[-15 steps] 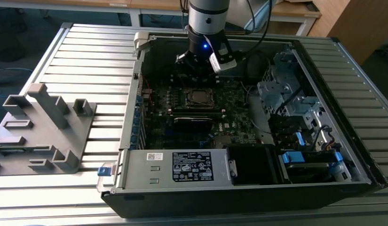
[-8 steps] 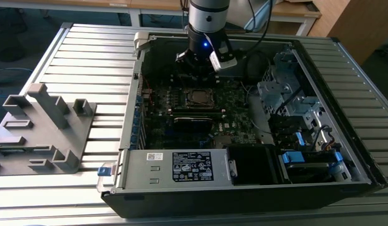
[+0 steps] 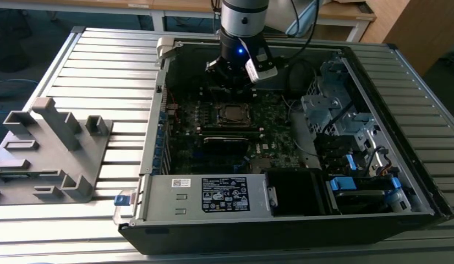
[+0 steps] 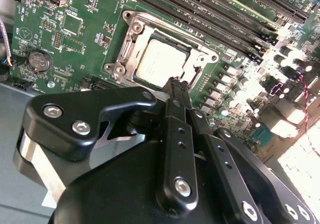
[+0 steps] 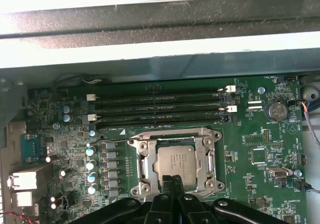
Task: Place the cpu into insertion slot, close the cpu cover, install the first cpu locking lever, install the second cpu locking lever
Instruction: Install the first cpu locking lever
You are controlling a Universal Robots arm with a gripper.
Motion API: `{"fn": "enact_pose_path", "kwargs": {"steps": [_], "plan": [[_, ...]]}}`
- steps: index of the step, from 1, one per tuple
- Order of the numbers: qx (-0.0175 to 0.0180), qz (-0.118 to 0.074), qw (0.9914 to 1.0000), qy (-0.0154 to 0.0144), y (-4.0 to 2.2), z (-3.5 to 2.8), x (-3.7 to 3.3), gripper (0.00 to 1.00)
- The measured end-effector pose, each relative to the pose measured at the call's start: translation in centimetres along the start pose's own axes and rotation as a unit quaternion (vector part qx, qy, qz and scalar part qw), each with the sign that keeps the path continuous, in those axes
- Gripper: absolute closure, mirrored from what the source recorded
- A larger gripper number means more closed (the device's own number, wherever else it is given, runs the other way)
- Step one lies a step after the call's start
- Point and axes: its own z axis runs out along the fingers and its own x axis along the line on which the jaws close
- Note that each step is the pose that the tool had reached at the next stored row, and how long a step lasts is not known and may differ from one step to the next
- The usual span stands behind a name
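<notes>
Cpu (image 5: 179,162): seated flat mid-board (image 5: 240,144), inside the cover (image 5: 144,156), which lies down around it as a retaining frame.
Claw (image 5: 173,180): closed tight, holding nothing, tip at the cover's edge; likely placed to press, not grasp.

I see the small flat square silver-tan cpu chip (image 3: 228,114) seated level just above centre in the exterior view, with the square silver windowed cpu cover plate (image 5: 142,154) lying flat around it.

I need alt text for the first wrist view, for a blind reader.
The cpu lies in its socket on a green motherboard, framed by the silver cpu cover. The gripper, fingers shut, is just over its edge.
</notes>
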Motion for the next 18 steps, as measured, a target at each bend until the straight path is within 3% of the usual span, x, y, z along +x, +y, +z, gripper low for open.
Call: {"fn": "enact_pose_path", "kwargs": {"steps": [4, 11, 18], "plan": [[0.0000, 0.000, 1.00000, -0.0008, -0.03, 0.00, 0.34, 0.90], [-0.0007, 0.000, 0.99996, -0.0090, -0.17, 0.00, 2.18, 0.90], [-0.0011, 0.000, 0.99991, -0.0137, -0.23, 0.00, 2.97, 0.90]]}}
